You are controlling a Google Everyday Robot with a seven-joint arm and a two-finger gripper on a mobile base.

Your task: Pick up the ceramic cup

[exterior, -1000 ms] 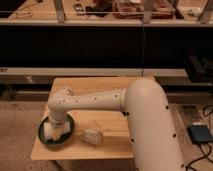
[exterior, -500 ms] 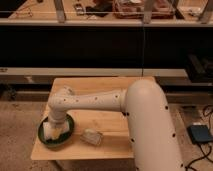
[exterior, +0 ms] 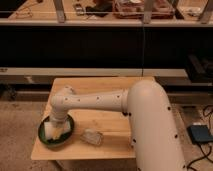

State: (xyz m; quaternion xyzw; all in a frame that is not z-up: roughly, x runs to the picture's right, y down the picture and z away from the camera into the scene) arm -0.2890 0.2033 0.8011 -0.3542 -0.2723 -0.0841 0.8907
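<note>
Big white arm (exterior: 145, 107) is stretched over the wooden table (exterior: 112, 117), barely shifted vs a sec ago. Gripper (exterior: 56, 125) is parked low over the green plate (exterior: 44, 137), where the ceramic cup (exterior: 54, 131) sits. Gripper just closed.

The wooden table (exterior: 107, 127) carries a green plate (exterior: 46, 139) (gripper (exterior: 56, 127) over it) and, just right, a whitish block (exterior: 92, 136).

White end effector (exterior: 56, 126), green plate (exterior: 46, 139), white cup (exterior: 54, 131).
</note>
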